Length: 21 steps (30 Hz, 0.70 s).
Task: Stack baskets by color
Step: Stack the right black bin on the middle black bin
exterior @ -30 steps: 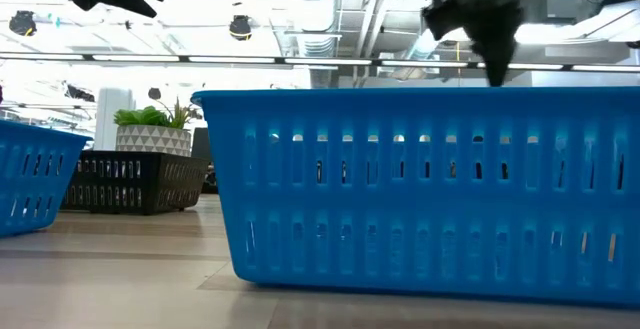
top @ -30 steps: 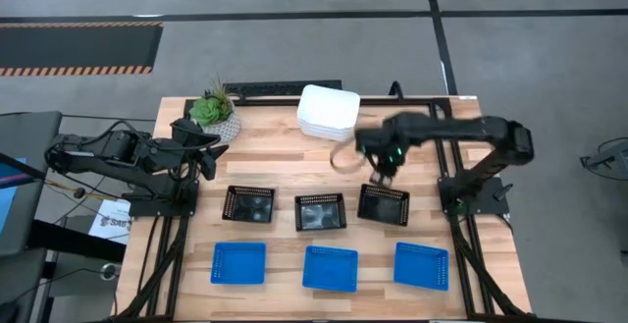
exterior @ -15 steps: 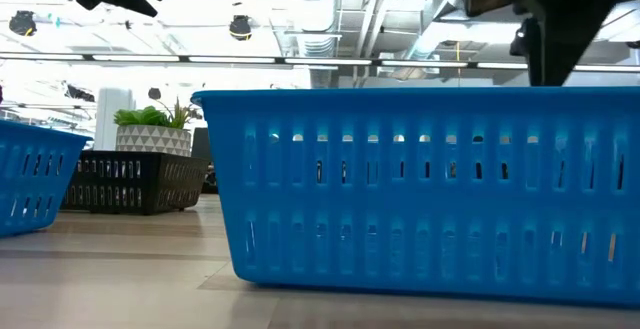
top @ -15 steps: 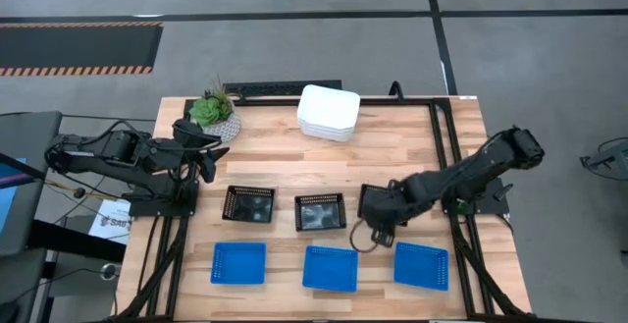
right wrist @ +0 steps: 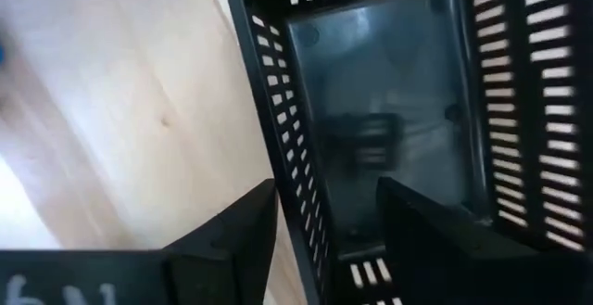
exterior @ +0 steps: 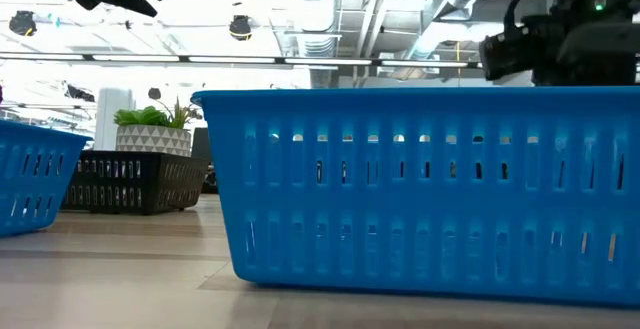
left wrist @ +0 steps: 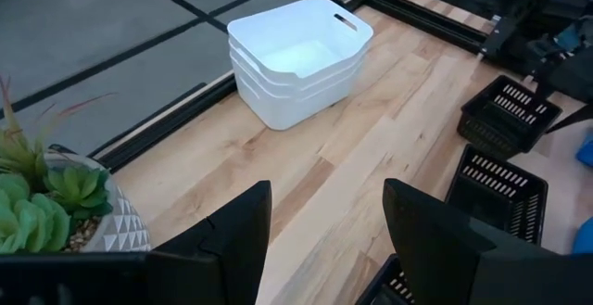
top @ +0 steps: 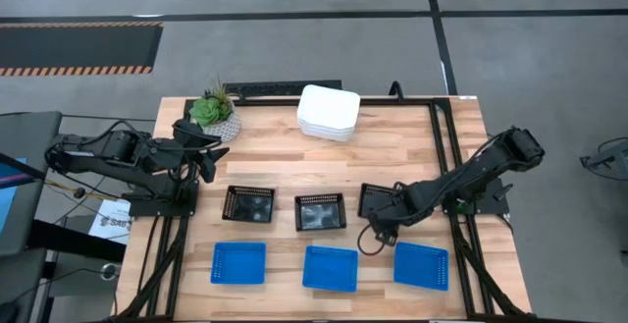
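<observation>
Here the right hand (top: 377, 222), fingers spread, straddles a wall of the rightmost black basket (top: 377, 198), apparently to grip it for stacking.

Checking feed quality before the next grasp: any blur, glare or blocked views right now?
Right wrist view: wood beside the black basket is smeared and a reflection sits on the basket floor. Low view: the blue basket fills the frame against bright ceiling lights. High and left wrist views: evenly lit, sharp.

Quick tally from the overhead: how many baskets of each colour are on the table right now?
White baskets: 3, nested in one stack
Black baskets: 3, side by side in a row
Blue baskets: 3, side by side in a row
Total: 9
</observation>
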Tool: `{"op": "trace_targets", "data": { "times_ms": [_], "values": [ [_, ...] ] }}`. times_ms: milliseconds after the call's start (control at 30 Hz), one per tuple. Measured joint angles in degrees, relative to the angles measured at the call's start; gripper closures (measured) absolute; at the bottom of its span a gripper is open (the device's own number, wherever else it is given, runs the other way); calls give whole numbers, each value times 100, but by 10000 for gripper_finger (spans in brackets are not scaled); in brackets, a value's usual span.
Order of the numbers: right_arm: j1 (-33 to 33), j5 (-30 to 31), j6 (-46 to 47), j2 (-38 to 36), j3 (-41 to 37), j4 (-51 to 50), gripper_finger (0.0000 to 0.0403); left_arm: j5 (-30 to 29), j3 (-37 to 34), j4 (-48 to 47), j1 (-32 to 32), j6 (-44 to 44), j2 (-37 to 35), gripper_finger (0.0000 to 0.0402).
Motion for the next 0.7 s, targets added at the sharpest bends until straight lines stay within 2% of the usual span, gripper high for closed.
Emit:
{"op": "trace_targets", "data": {
  "times_ms": [233, 567, 700],
  "values": [
    [-3, 105, 103, 0, -317, 299, 231, -6, 0, -2, 0, 29, 0, 204],
    [-72, 53, -2, -3, -391, 463, 385, -22, 0, -13, 0, 90, 0, 204],
    [-121, 85, -68, 2, -304, 619, 389, -26, 0, -33, -1, 92, 0, 204]
  ]
}}
